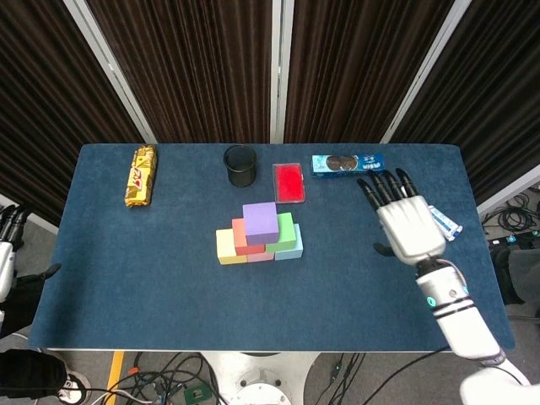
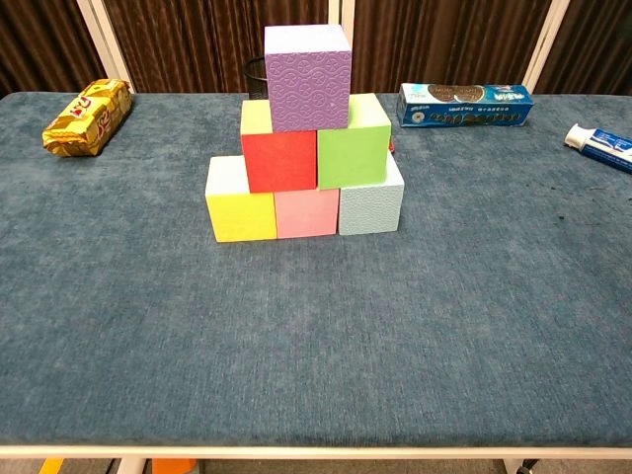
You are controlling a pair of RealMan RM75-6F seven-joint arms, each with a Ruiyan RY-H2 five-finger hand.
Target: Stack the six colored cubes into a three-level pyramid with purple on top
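Observation:
The pyramid stands mid-table. On the bottom lie the yellow cube (image 2: 241, 215), the pink cube (image 2: 306, 213) and the light blue cube (image 2: 370, 208). The red cube (image 2: 279, 160) and the green cube (image 2: 353, 153) form the second level. The purple cube (image 2: 307, 77) (image 1: 261, 223) sits on top, untouched. My right hand (image 1: 405, 224) hovers far right of the stack, fingers spread, holding nothing. My left hand (image 1: 7, 249) shows only at the left frame edge, off the table, thumb out and empty. Neither hand appears in the chest view.
A gold snack bar (image 1: 141, 175) lies at the back left. Behind the stack are a black cup (image 1: 240, 164) and a red box (image 1: 288, 182). A blue cookie box (image 1: 348, 164) and a toothpaste tube (image 2: 600, 143) lie at the back right.

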